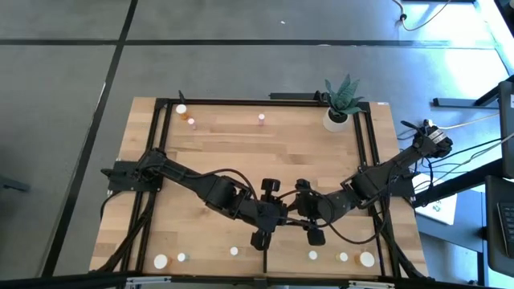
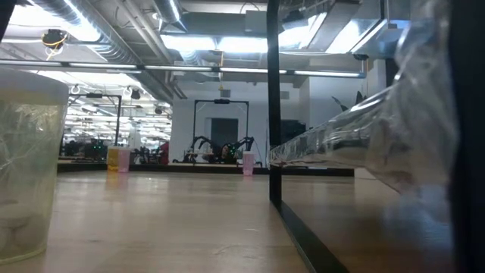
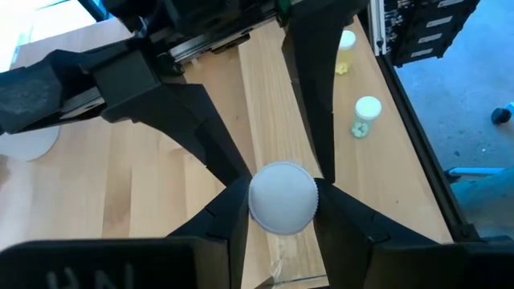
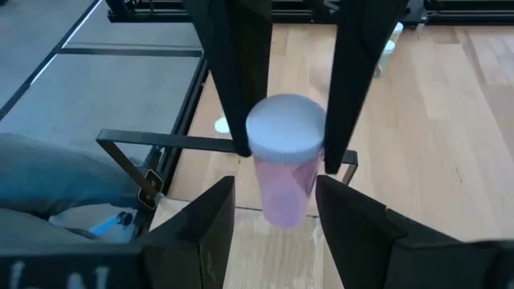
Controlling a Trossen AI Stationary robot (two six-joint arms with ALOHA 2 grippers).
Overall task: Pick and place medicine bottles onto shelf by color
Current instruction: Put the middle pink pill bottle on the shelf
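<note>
Here, a pink-bodied medicine bottle with a white cap (image 4: 283, 156) stands upright, long axis vertical, cap up, clamped in the left end effector above the light-wood bench (image 1: 241, 144) near its middle. The right end effector is part open around the same bottle (image 3: 282, 197).

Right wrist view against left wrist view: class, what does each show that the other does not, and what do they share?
Only the right wrist view: the right pincer part open around a pink bottle with a white cap, its body seen from the side, near the table's dark frame.

Only the left wrist view: the left pincer shut on a white-capped bottle seen from above, its body colour hidden, and two more small bottles standing farther off.

Both: a capped bottle gripped between dark fingers above the light-wood tabletop.
</note>
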